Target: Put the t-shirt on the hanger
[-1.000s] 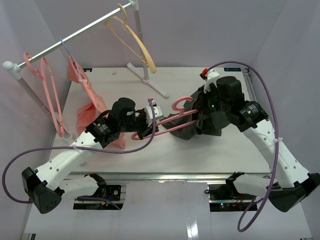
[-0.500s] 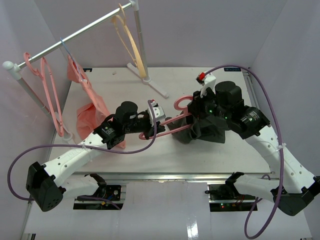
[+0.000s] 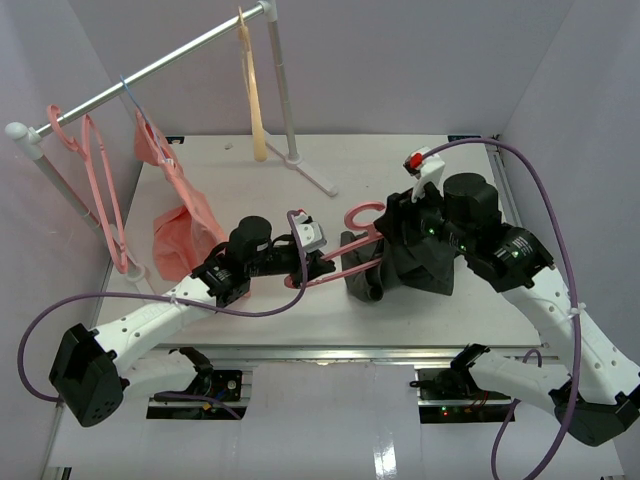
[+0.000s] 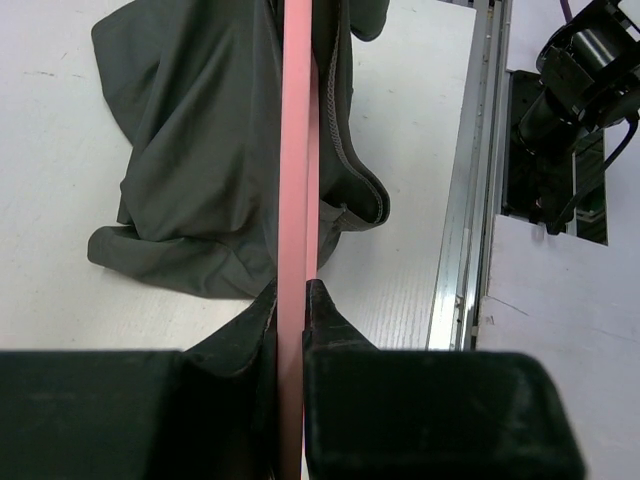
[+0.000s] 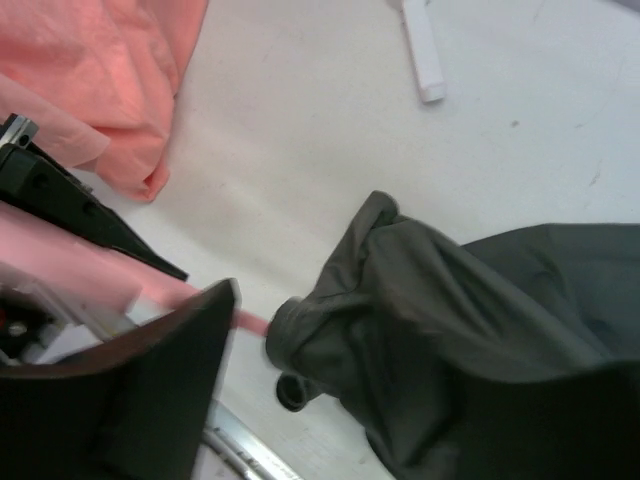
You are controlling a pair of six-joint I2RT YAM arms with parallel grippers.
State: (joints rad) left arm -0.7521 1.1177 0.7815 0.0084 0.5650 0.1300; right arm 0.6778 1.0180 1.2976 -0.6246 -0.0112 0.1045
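The dark t-shirt (image 3: pixel 405 265) lies bunched on the table's right half, and the salmon-pink hanger (image 3: pixel 335 262) runs into its folds with the hook (image 3: pixel 358 212) sticking out at the back. My left gripper (image 3: pixel 305 265) is shut on the hanger's left end; in the left wrist view the pink bar (image 4: pixel 297 150) sits pinched between the fingertips of the left gripper (image 4: pixel 292 292), crossing the t-shirt (image 4: pixel 200 150). My right gripper (image 3: pixel 398 242) hovers over the shirt. In its wrist view the right gripper (image 5: pixel 400 350) has its jaws wide apart, open, with slack t-shirt (image 5: pixel 450 300) below and between them.
A clothes rail (image 3: pixel 150 70) crosses the back left, carrying pink hangers (image 3: pixel 100 190), a salmon-pink garment (image 3: pixel 180 225) and a tan hanger (image 3: pixel 252 90). Its white foot (image 3: pixel 312 172) rests on the table at the back. The metal front edge (image 4: pixel 465 200) lies close to the shirt.
My right gripper has gone from shut to wide open, releasing the t-shirt. Hanger and shirt have shifted towards the near right. The tan hanger on the rail has swung.
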